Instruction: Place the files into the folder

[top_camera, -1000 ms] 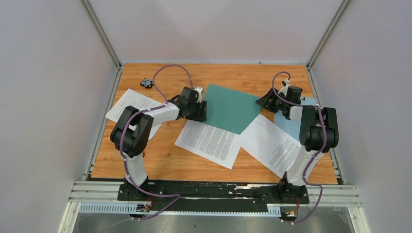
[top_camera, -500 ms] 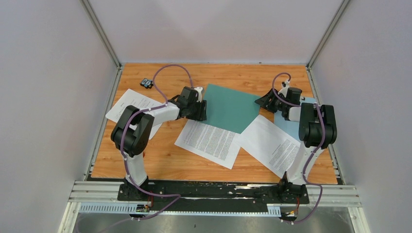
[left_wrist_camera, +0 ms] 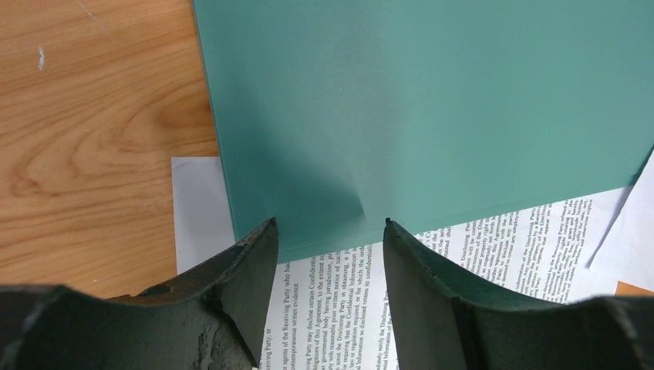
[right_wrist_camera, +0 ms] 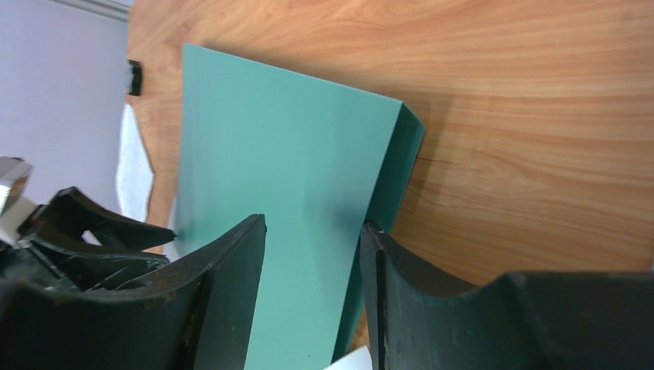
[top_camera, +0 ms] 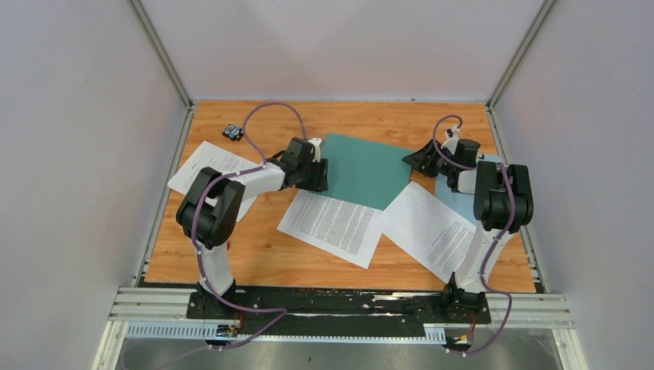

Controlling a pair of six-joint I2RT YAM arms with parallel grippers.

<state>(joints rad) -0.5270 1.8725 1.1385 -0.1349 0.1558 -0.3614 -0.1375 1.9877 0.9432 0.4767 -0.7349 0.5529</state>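
Note:
The teal folder [top_camera: 364, 169] lies shut at the middle back of the table, its near edge resting on a printed sheet [top_camera: 332, 223]. A second sheet [top_camera: 428, 227] lies to its right and a third [top_camera: 212, 169] at far left under the left arm. My left gripper [top_camera: 321, 174] is open at the folder's left near corner; in the left wrist view [left_wrist_camera: 328, 230] its jaws straddle the folder's edge [left_wrist_camera: 424, 100] over the text sheet [left_wrist_camera: 463, 262]. My right gripper [top_camera: 413, 158] is open at the folder's right edge [right_wrist_camera: 312, 227], where the top cover [right_wrist_camera: 278, 154] is slightly raised.
A light blue clipboard [top_camera: 461, 202] lies under the right arm, partly covered by the right sheet. A small black object [top_camera: 233, 132] sits at the back left. Grey walls and metal rails close the table on three sides.
My right gripper has edged a little left toward the folder's right edge. The left arm and sheets have not visibly moved.

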